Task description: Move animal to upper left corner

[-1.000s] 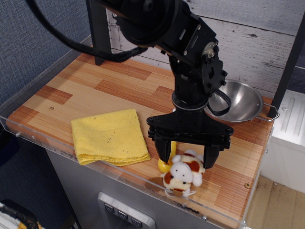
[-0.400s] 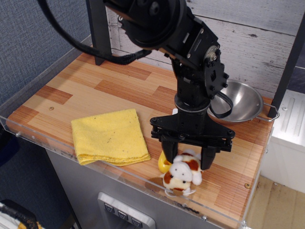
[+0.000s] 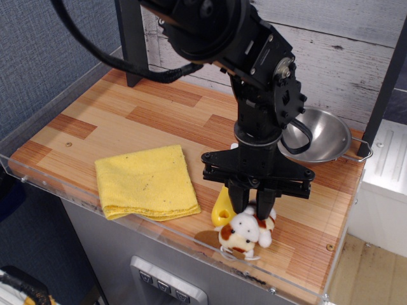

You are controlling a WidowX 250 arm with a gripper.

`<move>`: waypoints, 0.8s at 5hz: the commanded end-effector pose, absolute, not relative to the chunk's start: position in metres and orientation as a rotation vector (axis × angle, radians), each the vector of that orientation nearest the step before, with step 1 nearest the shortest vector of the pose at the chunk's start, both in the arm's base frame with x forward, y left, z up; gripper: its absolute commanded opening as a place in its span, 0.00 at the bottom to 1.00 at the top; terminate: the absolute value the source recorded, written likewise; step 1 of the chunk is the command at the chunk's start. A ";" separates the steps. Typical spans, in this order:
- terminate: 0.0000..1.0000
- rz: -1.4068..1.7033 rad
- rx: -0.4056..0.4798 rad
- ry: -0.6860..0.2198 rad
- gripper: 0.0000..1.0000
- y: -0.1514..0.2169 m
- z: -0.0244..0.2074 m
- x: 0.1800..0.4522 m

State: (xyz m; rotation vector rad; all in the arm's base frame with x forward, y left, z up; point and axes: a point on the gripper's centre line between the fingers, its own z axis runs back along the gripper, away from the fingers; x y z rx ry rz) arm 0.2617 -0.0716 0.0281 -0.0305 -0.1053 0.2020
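My black gripper pinches narrowly around the small white-and-brown plush animal, soft and light, best squeezed mid-body.

One high front view (near) facing the plank wall.

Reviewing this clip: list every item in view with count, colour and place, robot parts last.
small plush toy animal: one, white with reddish-brown patches, near the front edge, right of centre, between the gripper fingers.
yellow knife handle: one, yellow, just left of the animal, mostly hidden.
folded yellow cloth: one, yellow, front left.
round metal bowl: one, silver, back right.
striped wood-plank tabletop: one, light and reddish brown.
upper left corner: by the black post, bare.
black gripper: one, closed on the animal from above.
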 end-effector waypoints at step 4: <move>0.00 0.291 -0.101 -0.252 0.00 -0.050 0.114 0.279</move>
